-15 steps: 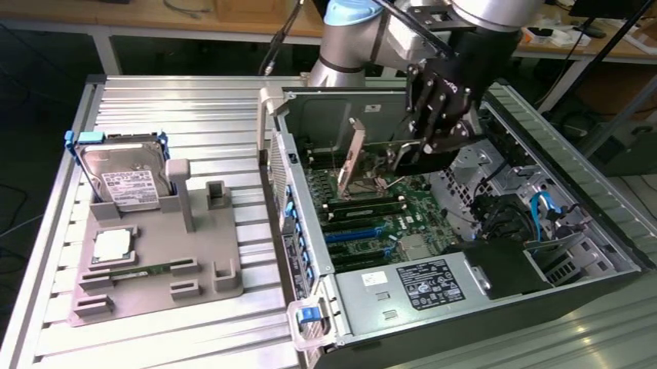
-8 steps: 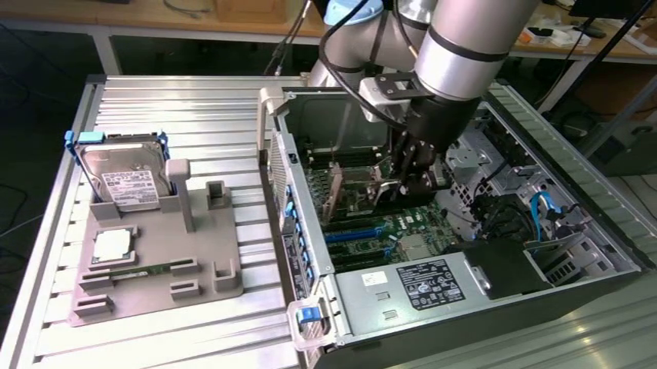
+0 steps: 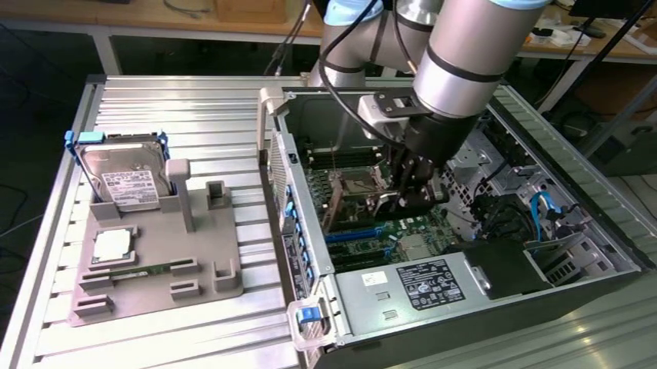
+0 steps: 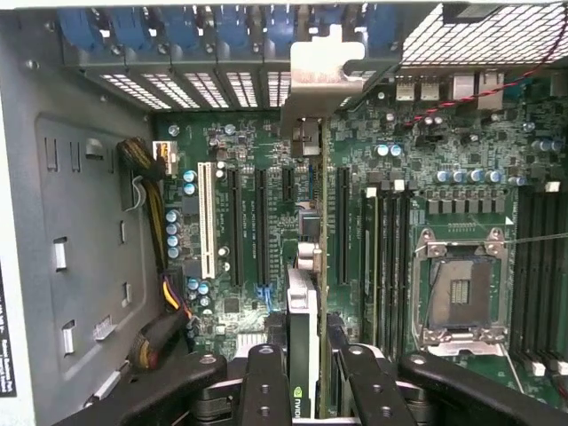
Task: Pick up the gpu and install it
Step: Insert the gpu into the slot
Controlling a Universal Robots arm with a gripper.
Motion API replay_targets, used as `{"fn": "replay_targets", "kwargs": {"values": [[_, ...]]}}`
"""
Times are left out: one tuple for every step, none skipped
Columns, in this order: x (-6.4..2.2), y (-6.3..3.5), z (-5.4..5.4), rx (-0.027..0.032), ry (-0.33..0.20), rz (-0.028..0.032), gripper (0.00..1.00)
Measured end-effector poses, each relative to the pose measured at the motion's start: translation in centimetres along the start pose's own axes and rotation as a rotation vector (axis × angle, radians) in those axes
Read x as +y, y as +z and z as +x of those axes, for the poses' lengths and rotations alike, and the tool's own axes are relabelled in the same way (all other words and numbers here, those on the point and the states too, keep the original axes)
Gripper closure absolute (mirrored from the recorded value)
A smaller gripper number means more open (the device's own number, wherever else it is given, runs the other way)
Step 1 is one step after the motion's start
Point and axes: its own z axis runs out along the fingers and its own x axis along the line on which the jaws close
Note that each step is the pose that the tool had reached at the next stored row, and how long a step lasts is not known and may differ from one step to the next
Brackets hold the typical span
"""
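GPU (image 4: 303,342), a thin flat dark circuit card seen edge-on with a silver metal bracket (image 4: 330,67) at its far end, is clamped between the black fingers (image 4: 266,373) of the gripper (image 4: 311,359) inside the open grey metal computer case (image 3: 275,154). The pick-up part of the job therefore looks done, and the card has been brought to the place where it belongs.

The silver-jointed robot arm (image 3: 462,54) reaches down into the case, with the gripper (image 3: 416,184) low over the green motherboard (image 4: 355,160). On the exterior view's left, the grey plastic parts fixture (image 3: 154,269) holds the silver hard drive with a white label (image 3: 128,181).

In the wrist view the card runs lengthwise along the row of long black expansion slots (image 4: 342,226), lying between two of them, and its bracket reaches the vented rear wall of the case. Whether its lower edge is already pressed into a slot is hidden by the card itself. Judging from the closed grip on the GPU, installation is under way but not finished: seating cannot be confirmed, and the card has not been let go.
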Motion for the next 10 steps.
{"fn": "replay_targets", "kwargs": {"values": [[0.0,0.19,0.0,0.0,0.0,0.0001,0.73],[0.01,0.36,0.0,0.0,0.0,0.0,0.73],[0.01,0.55,0.0,0.0,0.0,0.0,0.73],[0.04,0.72,0.0,-0.0001,0.0,0.0001,0.73],[0.15,0.89,0.0,0.0001,0.0,0.0,0.73],[0.43,1.1,0.0,0.0,0.0,0.0001,0.73],[0.69,1.22,0.0,0.0,0.0,0.0001,0.73],[0.97,1.39,0.0,0.0,0.0,0.0,0.73],[1.05,1.51,0.0,-0.0001,0.0,0.0001,0.73],[1.06,1.61,0.0,-0.0001,0.0,0.0002,0.73]]}}
